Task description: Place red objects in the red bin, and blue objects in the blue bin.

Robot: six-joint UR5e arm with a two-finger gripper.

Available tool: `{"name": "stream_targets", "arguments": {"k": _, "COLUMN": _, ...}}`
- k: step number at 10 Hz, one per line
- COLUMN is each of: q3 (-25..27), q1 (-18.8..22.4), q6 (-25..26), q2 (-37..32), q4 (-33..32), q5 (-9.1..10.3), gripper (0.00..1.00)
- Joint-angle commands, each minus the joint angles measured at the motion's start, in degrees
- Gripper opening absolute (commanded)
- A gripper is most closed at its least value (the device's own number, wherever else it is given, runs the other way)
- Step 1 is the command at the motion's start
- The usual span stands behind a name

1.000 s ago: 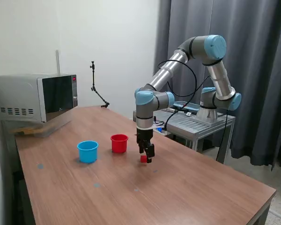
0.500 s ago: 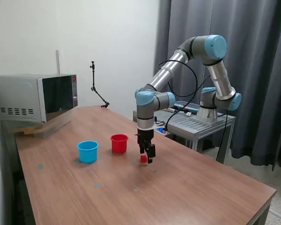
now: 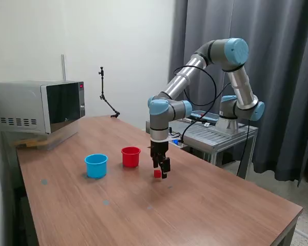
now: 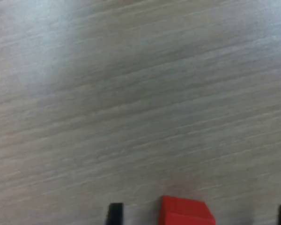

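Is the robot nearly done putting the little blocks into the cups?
No cup visibly holds a block yet. The gripper is down at one small red cube on the brown wooden table. That cube must go into the round red plastic cup. The light blue plastic cup waits; no blue cubes are visible.

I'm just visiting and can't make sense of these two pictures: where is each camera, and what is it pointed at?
Exterior view: sits off the arm, looking across the wooden table at the whole arm, with the end effector low beside a red cube, near the red cup and the light blue cup.
Wrist view: rides on the arm, facing the tabletop close up; only the dark tips of two fingers show, well apart.
Shared: the same red cube and the table's wood grain.
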Motion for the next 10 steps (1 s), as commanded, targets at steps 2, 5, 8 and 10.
{"name": "stream_targets", "arguments": {"k": 2, "q3": 0.2, "q1": 0.0, "q6": 0.0, "q2": 0.0, "q4": 0.0, "q5": -0.07, "gripper": 0.0}}
{"name": "stream_targets", "arguments": {"k": 5, "q3": 0.4, "q1": 0.1, "q6": 0.0, "q2": 0.0, "q4": 0.0, "q5": -0.07, "gripper": 0.0}}
{"name": "stream_targets", "arguments": {"k": 8, "q3": 0.4, "q1": 0.3, "q6": 0.0, "q2": 0.0, "q4": 0.0, "q5": -0.07, "gripper": 0.0}}
{"name": "stream_targets", "arguments": {"k": 10, "q3": -0.4, "q1": 0.2, "q6": 0.0, "q2": 0.0, "q4": -0.1, "q5": -0.33, "gripper": 0.0}}
